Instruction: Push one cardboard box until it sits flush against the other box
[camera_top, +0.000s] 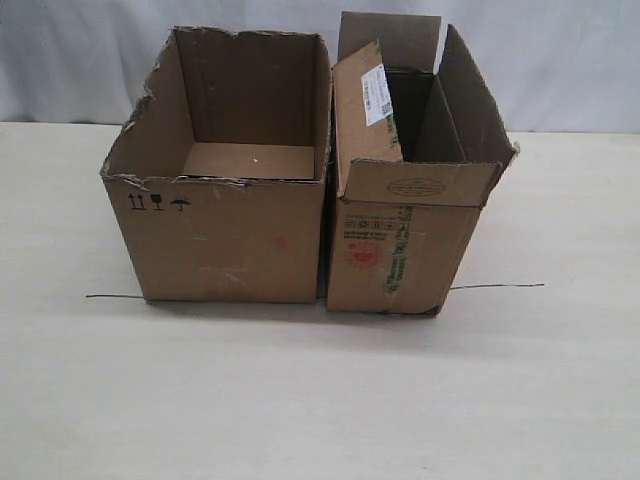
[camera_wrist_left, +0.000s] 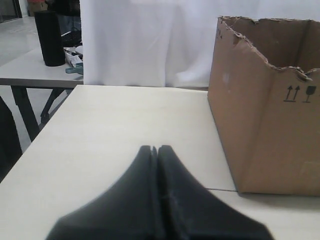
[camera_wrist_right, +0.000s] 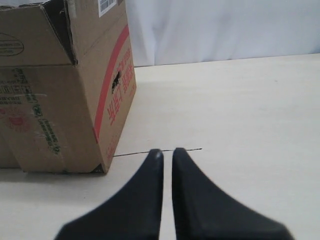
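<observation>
Dark fingers sit closest to the lens in both wrist views: the left end effector (camera_wrist_left: 156, 148) has its fingers pressed together, and the right end effector (camera_wrist_right: 167, 151) shows only a thin slit between its fingers, so both look closed on nothing. Neither touches cardboard. The narrower box (camera_top: 400, 250) stands on the bench (camera_top: 300, 400) right beside the wider box (camera_top: 225, 240), with a thin shadowed seam between their facing walls. Its front looks turned a little against the wider box's front, so I judge the contact near but perhaps not flush along the whole side. The right end effector is off the free side of the narrower box, the side with the red stripe (camera_wrist_right: 107, 90). From there, a push placed high could tip the box or buckle its soft wall. A push off-centre would swing it further askew, and too much force would slide both boxes along the bench, away from the thin dark line (camera_top: 497, 287). The upright flap (camera_top: 355, 125) carrying the white label (camera_top: 376, 93) stands close to the wider box's torn rim and might wedge there. The seam is too dark to judge, the rear faces are hidden, each wrist view cuts its box off, the arms are outside the exterior view, and the print is too small to read.
</observation>
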